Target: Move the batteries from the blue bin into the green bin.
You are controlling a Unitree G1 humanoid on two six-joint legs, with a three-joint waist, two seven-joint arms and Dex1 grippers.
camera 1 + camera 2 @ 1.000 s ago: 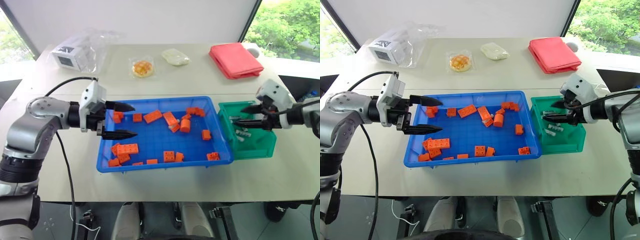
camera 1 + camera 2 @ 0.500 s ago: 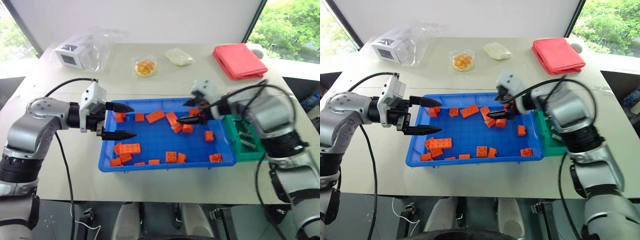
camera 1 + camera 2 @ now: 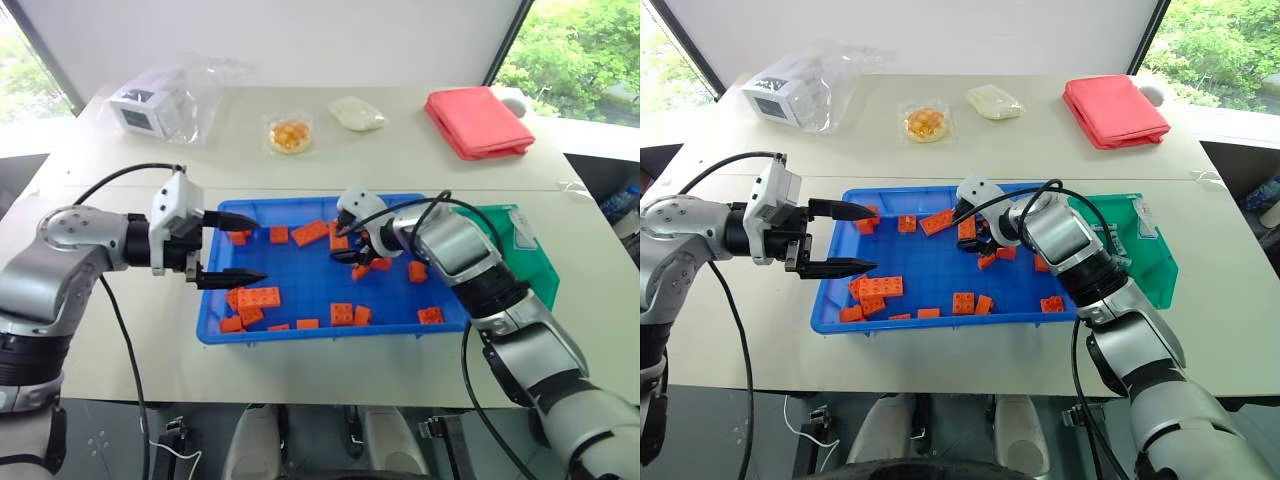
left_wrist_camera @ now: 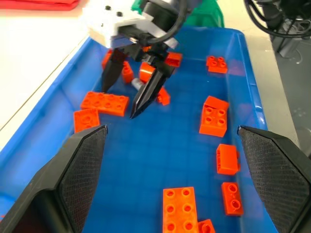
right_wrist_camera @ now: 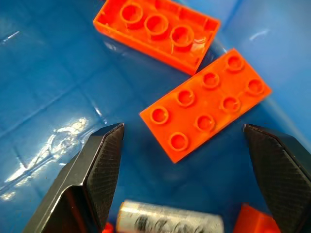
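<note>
Two grippers work over the blue bin (image 3: 300, 330), which lies at the table's (image 3: 330, 160) centre. Right gripper (image 3: 347, 243), fingers spread and holding nothing, points down into the bin's far middle among orange bricks (image 3: 256, 298); in its wrist view one silver battery (image 5: 167, 218) lies on the blue floor between the spread fingers (image 5: 99, 165), just beside a two-by-four brick (image 5: 206, 104). From the left wrist view the same battery (image 4: 136, 83) is a small grey cylinder between the right gripper's black fingertips, near a round orange piece (image 4: 146, 72). Left gripper (image 3: 243, 246), also released and empty, is held level over the bin's nine-o'clock rim, its fingers pointing toward three o'clock. Green bin (image 3: 535, 255) sits touching the blue bin's three-o'clock end, largely hidden behind the right arm; its contents cannot be told. Beyond the bins, from ten to two o'clock: a bagged white box (image 3: 140, 108), a wrapped yellow item (image 3: 288, 135), a pale packet (image 3: 355, 113) and a folded red cloth (image 3: 475, 120).
</note>
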